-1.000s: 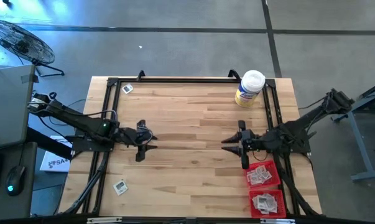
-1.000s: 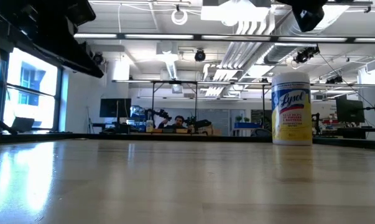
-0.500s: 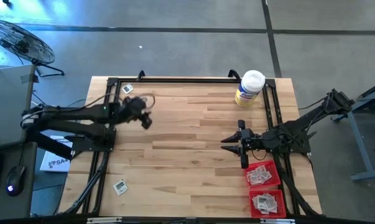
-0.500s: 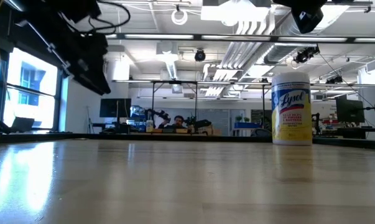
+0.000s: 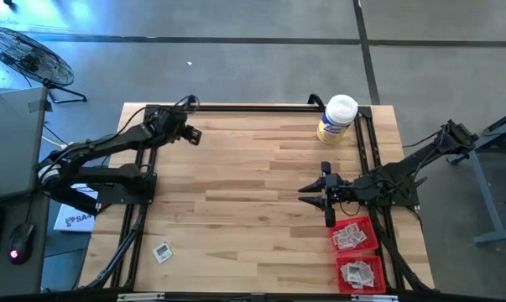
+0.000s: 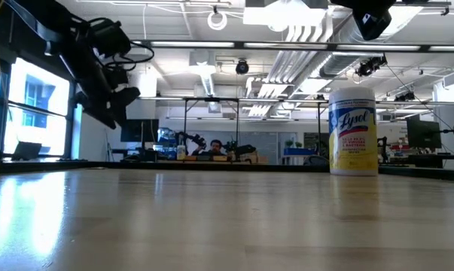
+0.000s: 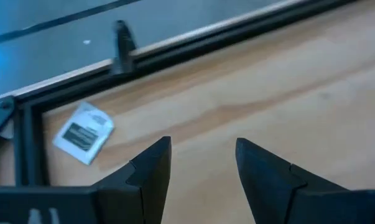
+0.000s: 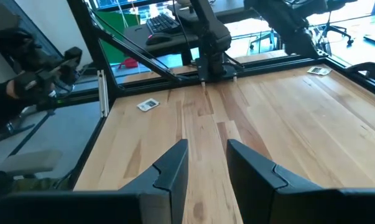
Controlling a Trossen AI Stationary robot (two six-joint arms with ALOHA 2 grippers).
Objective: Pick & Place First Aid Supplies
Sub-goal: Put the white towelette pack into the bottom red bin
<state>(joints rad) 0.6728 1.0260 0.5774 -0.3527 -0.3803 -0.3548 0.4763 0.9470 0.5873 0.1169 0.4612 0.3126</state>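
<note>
My left gripper (image 5: 192, 134) hangs over the far left corner of the wooden table (image 5: 261, 218), its fingers (image 7: 151, 167) parted with bare wood showing between them and nothing held. Just beyond the fingertips in my left wrist view lies one small white-grey packet (image 7: 84, 132), flat on the wood and close against the black frame rail (image 7: 193, 43) that runs along the far edge. A second packet (image 5: 162, 251) lies on its own near the front left corner, well apart from my left arm. My right gripper (image 5: 318, 195) waits near the right edge, pointing toward the middle of the table, its fingers (image 8: 172, 169) apart and empty. Just in front of that arm, at the front right corner, sit two red trays: the rear tray (image 5: 366, 226) and the front tray (image 5: 347, 282), each holding a heap of packets. A yellow Lysol wipes canister (image 5: 337, 118) with a white lid stands upright at the far right corner, clear of both arms.
</note>
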